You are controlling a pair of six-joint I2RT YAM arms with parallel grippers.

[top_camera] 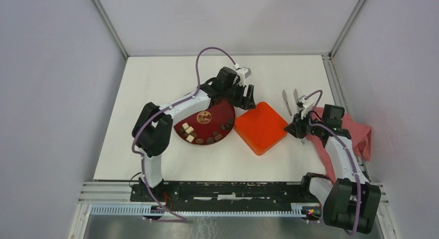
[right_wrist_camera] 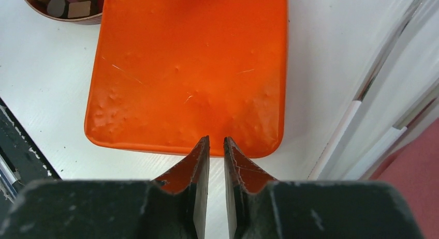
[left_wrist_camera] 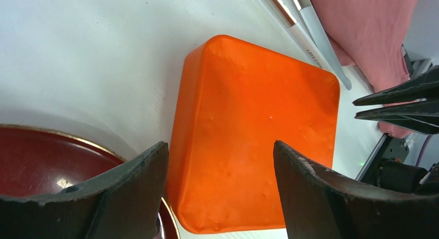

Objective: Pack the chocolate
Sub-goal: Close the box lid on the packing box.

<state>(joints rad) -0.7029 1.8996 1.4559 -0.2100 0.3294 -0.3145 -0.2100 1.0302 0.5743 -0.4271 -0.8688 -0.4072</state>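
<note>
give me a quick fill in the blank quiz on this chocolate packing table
1. The chocolate pieces lie on a round, dark ___ plate.
2. The square ___ box sits between the plate and the pink cloth.
3. The left tool hangs by the box with its jaws ___ and nothing held between them.

Missing words: red; orange; open

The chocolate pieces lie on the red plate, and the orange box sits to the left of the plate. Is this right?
Not quite. The chocolate pieces do lie on the red plate, but the orange box sits to the right of the plate, not the left. The top external view shows this.
</note>
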